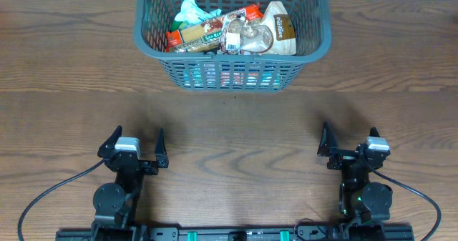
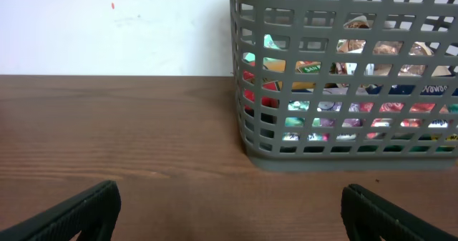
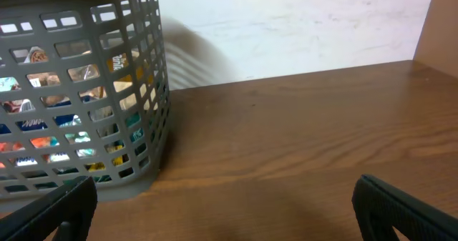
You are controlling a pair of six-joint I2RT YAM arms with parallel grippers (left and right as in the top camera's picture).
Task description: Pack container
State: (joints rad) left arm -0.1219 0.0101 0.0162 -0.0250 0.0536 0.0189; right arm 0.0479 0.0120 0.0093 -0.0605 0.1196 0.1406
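The dark grey slatted container (image 1: 315, 51) stands at the far middle of the table, full of packaged groceries (image 1: 229, 32). It fills the upper right of the left wrist view (image 2: 254, 137) and the left of the right wrist view (image 3: 154, 126). My left gripper (image 1: 136, 146) rests near the front edge at the left, open and empty; its fingers (image 2: 229, 212) show bare wood between them. My right gripper (image 1: 348, 146) rests near the front edge at the right, open and empty, with bare wood between its fingers (image 3: 222, 212).
The wooden table (image 1: 236, 119) stretches between the grippers and the basket. A white wall (image 2: 107, 26) stands behind the table, and a brown panel (image 3: 440, 19) shows at the far right.
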